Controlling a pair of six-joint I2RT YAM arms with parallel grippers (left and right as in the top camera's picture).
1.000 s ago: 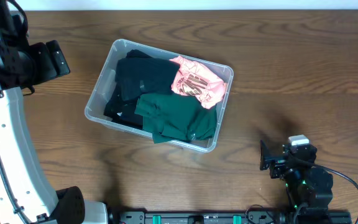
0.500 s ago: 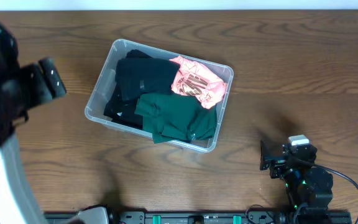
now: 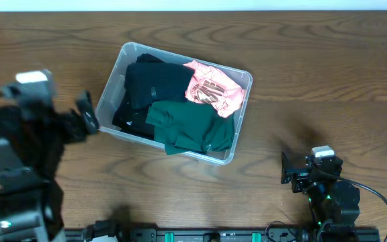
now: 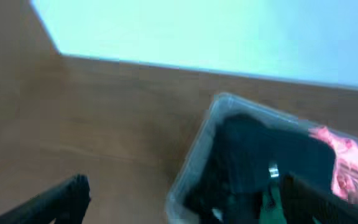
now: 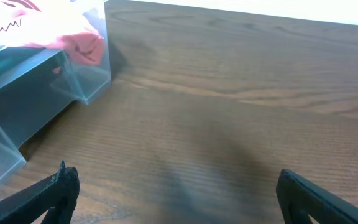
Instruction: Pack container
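The clear plastic container [image 3: 110,88] sits on the wooden table, left of centre. It holds a black garment [image 3: 150,87], a dark green garment [image 3: 190,128] and a pink garment [image 3: 212,87]. My left gripper [image 3: 88,121] is blurred with motion, just left of the container's left wall, open and empty. In the left wrist view the container [image 4: 194,152] lies ahead between the spread fingers of the left gripper [image 4: 185,205]. My right gripper [image 3: 285,169] is open and empty at the front right, well apart from the container [image 5: 73,74].
Bare wooden table [image 3: 314,81] lies right of and behind the container. A dark rail [image 3: 213,235] runs along the front edge. The white backdrop [image 4: 229,31] borders the table's far edge.
My left arm has swung down from the far left edge toward the front, bringing its gripper close to the container's left side. The right arm and the garments have not moved.
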